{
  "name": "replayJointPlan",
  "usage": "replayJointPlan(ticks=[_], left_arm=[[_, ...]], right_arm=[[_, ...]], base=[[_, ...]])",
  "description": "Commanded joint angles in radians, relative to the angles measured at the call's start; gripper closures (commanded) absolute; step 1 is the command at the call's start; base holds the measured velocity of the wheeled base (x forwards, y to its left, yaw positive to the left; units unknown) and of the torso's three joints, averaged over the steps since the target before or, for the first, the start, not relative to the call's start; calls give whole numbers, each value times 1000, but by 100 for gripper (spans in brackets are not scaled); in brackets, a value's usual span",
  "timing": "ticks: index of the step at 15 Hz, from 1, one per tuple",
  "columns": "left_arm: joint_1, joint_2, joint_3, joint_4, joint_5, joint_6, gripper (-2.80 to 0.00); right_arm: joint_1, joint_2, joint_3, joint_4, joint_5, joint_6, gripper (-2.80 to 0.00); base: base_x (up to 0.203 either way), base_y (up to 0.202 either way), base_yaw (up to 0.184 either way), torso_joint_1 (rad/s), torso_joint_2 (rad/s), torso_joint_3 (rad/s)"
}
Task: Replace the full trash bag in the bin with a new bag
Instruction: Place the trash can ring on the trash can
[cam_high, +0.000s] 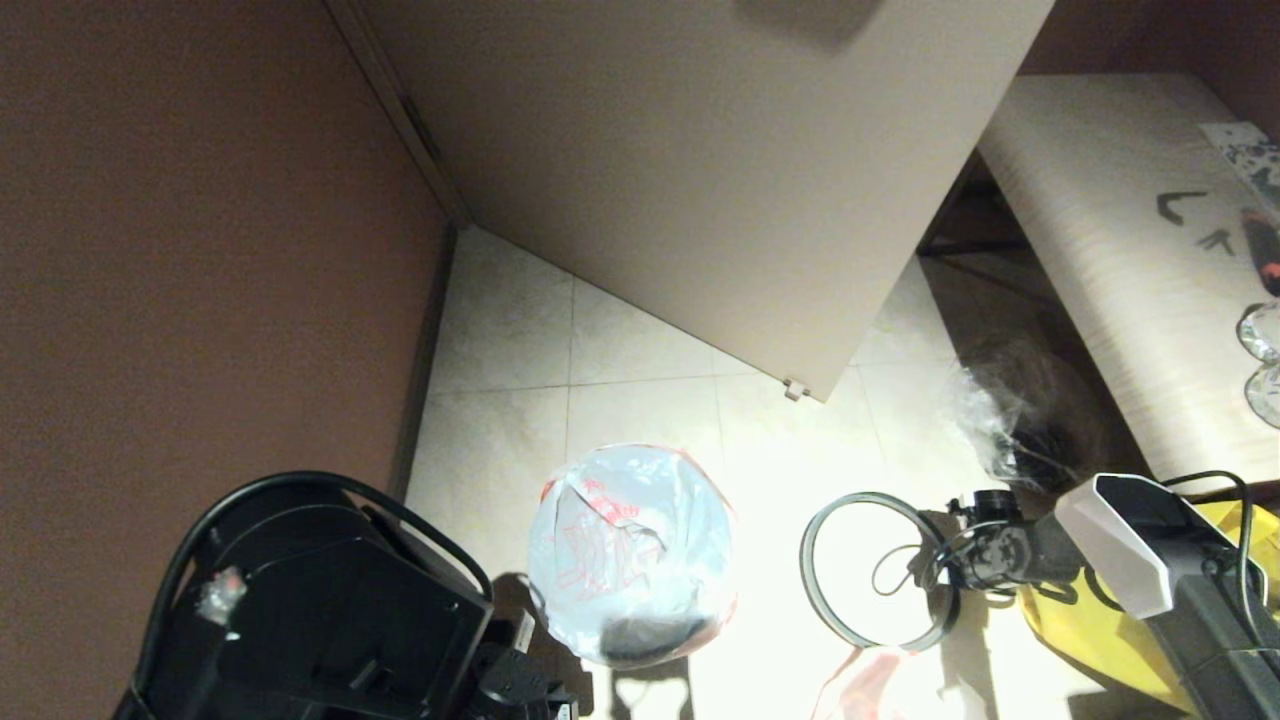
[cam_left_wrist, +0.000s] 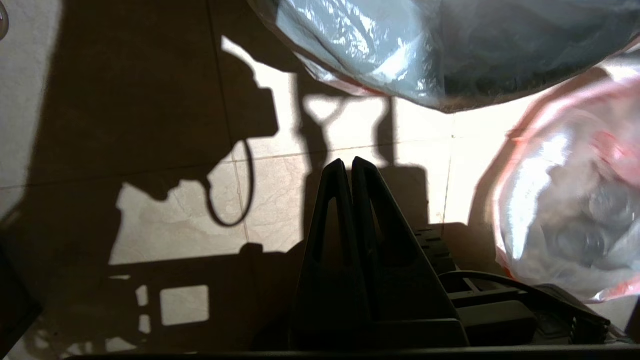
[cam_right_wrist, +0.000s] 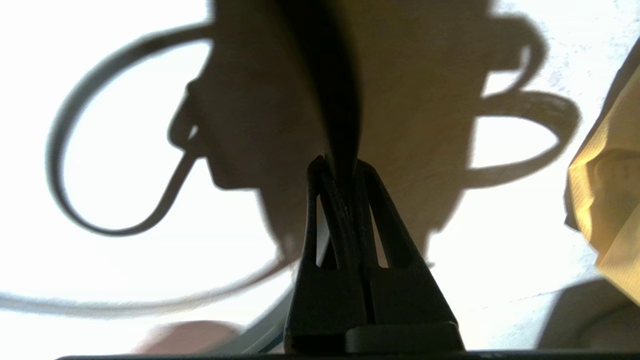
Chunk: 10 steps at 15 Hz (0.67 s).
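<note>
Small round black bin (cam_high: 632, 560), already lined with the thin white red-printed new bag (cam_high: 625, 530), stood on the tiled floor (cam_high: 640, 400) at centre. Lumpy translucent full trash bag (cam_left_wrist: 565, 215) lay beside it. Thin grey rim ring (cam_high: 830, 590) lay flat to the bin's right. Right gripper (cam_right_wrist: 337, 167) was clamped on the ring's right edge, so the bin lay to its left. Left gripper (cam_left_wrist: 347, 162) was closed, empty, near the bin.

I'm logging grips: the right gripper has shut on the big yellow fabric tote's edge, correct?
Not the tote. The right wrist view shows the right gripper shut on the thin grey rim ring, which lies on the floor beside the big yellow fabric tote.
</note>
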Motion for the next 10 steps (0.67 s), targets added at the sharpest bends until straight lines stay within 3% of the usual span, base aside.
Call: replayJointPlan(ticks=[1, 10], left_arm=[[-3, 3, 4, -8, 2, -4, 0], [-3, 1, 9, -8, 1, -4, 0]], right_arm=[[21, -77, 84, -32, -8, -3, 0], [104, -409, 617, -511, -204, 1, 0]], base=[[0, 0, 0, 0, 0, 0], [0, 0, 0, 0, 0, 0]])
